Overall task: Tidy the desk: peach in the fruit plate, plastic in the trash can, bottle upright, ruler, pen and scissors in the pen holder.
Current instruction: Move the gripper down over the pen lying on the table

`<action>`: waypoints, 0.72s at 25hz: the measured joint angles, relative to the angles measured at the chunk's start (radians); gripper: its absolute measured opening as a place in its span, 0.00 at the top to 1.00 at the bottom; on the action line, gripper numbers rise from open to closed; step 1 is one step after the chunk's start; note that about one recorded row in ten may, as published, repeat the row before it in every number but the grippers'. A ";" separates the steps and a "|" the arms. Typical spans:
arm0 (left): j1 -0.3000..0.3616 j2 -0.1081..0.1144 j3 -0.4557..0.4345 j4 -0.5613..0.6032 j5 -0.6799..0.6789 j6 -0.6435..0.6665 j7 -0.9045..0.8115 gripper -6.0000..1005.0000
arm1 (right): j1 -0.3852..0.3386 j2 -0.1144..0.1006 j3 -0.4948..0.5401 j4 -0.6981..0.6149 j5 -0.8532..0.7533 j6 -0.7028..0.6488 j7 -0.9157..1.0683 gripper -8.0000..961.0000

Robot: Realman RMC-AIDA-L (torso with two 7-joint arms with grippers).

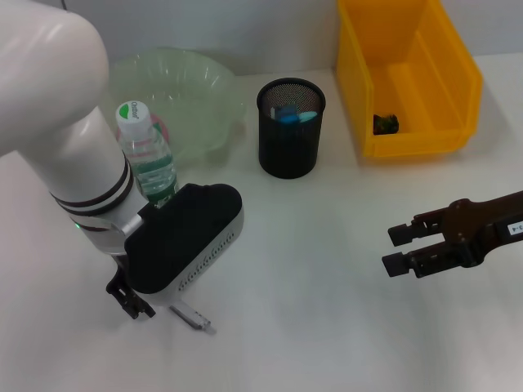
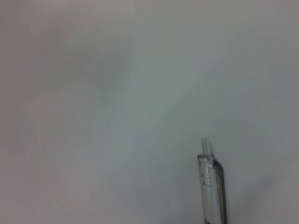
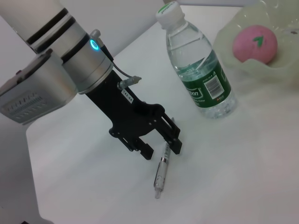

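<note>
The pen (image 3: 161, 171) lies flat on the desk near the bottle (image 3: 198, 70). The left gripper (image 3: 161, 149) stands over its upper end, fingers parted, seemingly straddling it. Light, thin and slick, it wants a mid-barrel pinch. The right gripper (image 1: 398, 249) waits open, well apart.

Left gripper (image 3: 161, 143): my fingers spread, pointing down, near left.
Right gripper (image 1: 398, 249): my fingers apart, hovering near right.

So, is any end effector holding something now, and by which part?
Nothing is held. The left end effector is open over the pen; the right is open and empty.
</note>
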 joint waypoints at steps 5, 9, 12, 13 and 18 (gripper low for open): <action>-0.001 0.000 0.011 -0.012 0.005 -0.009 -0.001 0.31 | 0.002 0.006 0.000 0.000 0.000 0.009 -0.004 0.23; -0.005 0.000 0.013 -0.026 0.014 -0.014 -0.001 0.33 | 0.012 0.012 0.000 0.000 0.000 0.015 -0.006 0.23; -0.005 0.000 0.014 -0.028 0.016 -0.014 -0.001 0.33 | 0.013 0.013 0.000 0.000 0.000 0.019 -0.006 0.23; -0.006 0.000 0.015 -0.029 0.022 -0.015 -0.001 0.33 | 0.014 0.013 0.000 0.000 0.000 0.022 -0.006 0.23; -0.007 0.000 0.016 -0.030 0.025 -0.013 -0.001 0.33 | 0.020 0.016 0.000 0.000 -0.001 0.031 -0.006 0.23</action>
